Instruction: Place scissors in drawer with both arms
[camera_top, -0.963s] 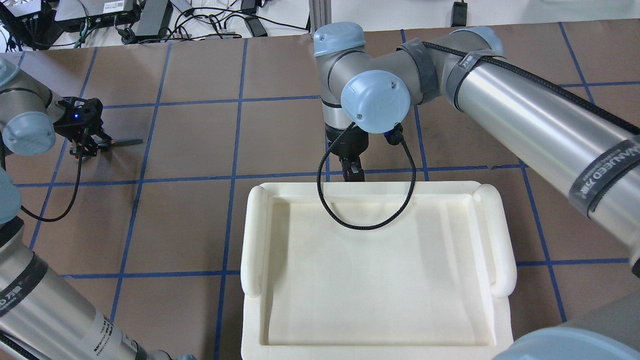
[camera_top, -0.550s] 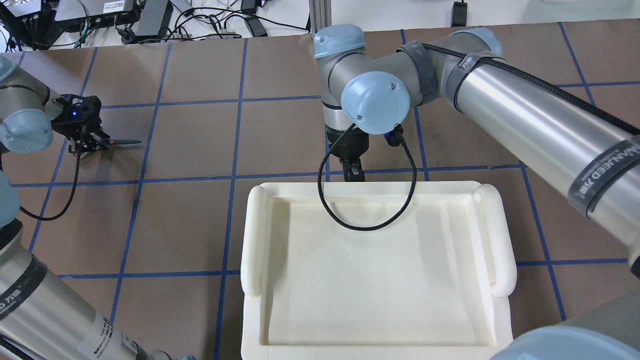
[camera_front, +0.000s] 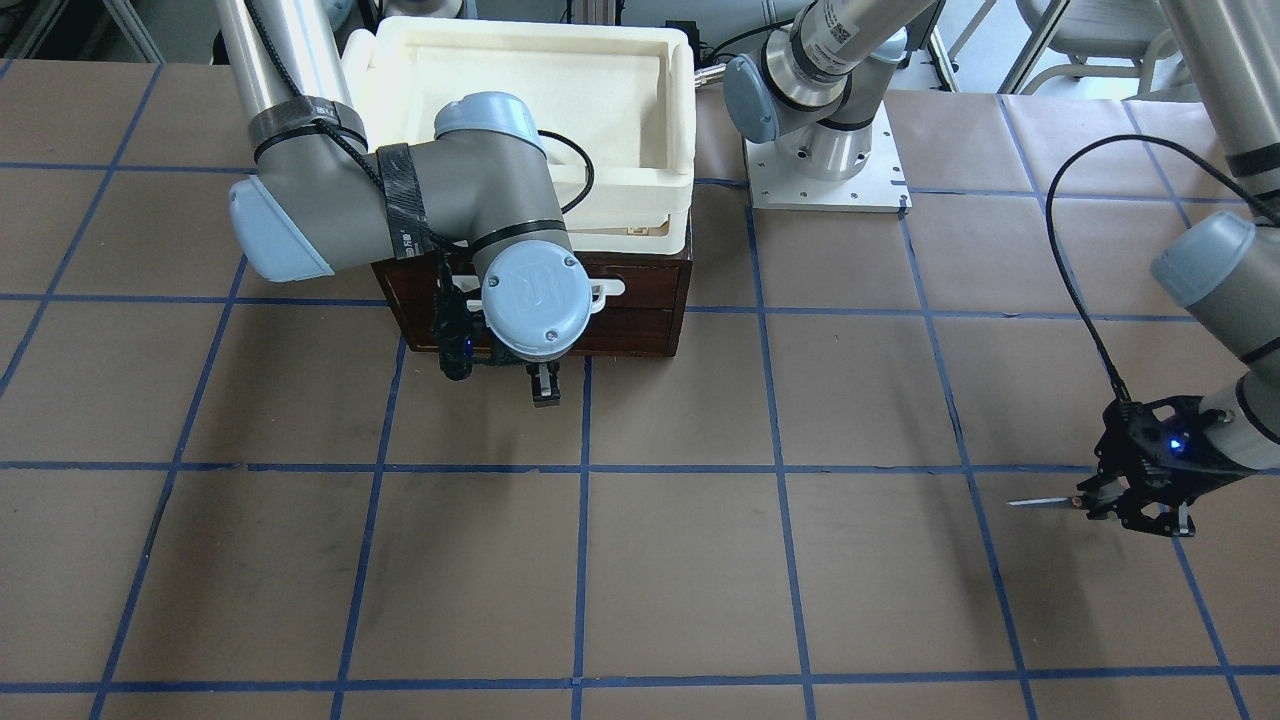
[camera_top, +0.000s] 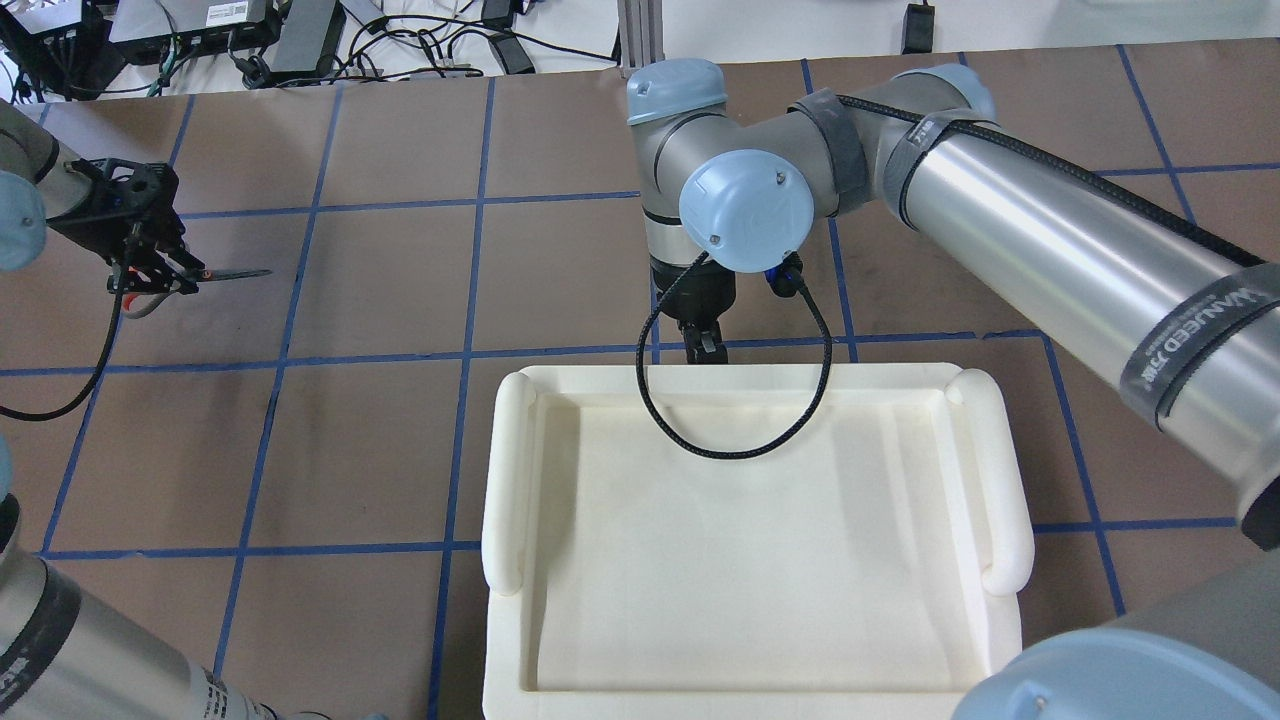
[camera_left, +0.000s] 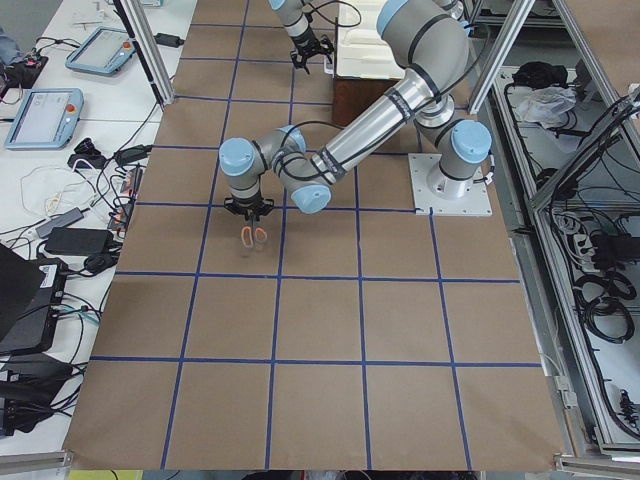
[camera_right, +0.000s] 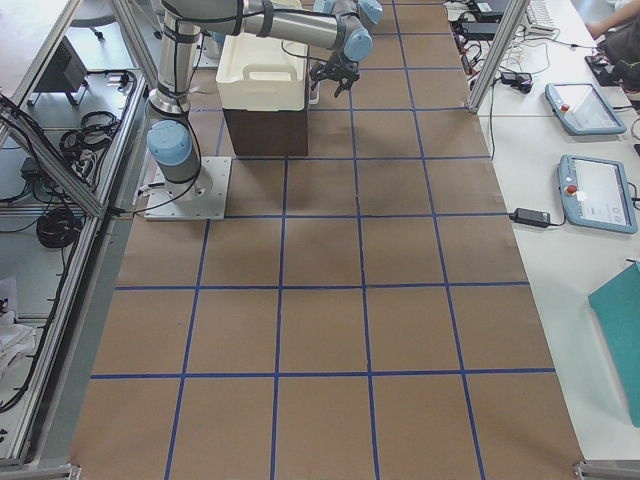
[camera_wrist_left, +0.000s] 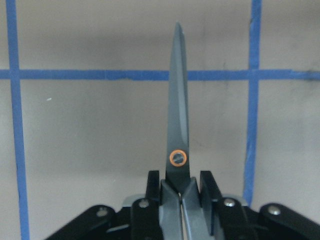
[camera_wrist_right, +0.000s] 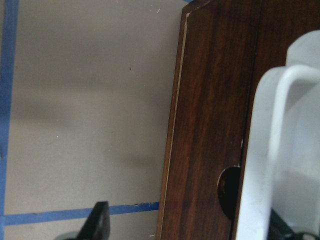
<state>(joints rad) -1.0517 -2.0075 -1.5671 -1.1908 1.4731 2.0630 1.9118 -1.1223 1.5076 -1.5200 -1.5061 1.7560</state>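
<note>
Brown table (camera_front: 680, 560) (blue tape grid), dark wooden drawer (camera_front: 650, 320), white base plate (camera_front: 880, 190)

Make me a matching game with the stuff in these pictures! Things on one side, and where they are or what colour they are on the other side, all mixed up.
Things:
1. scissors
2. drawer
3. foam tray
4. right gripper

Clues:
A. cream-white, stacked on top
B. dark brown wood with a white handle
C. right in front of the drawer
D. pinched in the left gripper

Pairs: 1-D, 2-B, 3-A, 4-C
</note>
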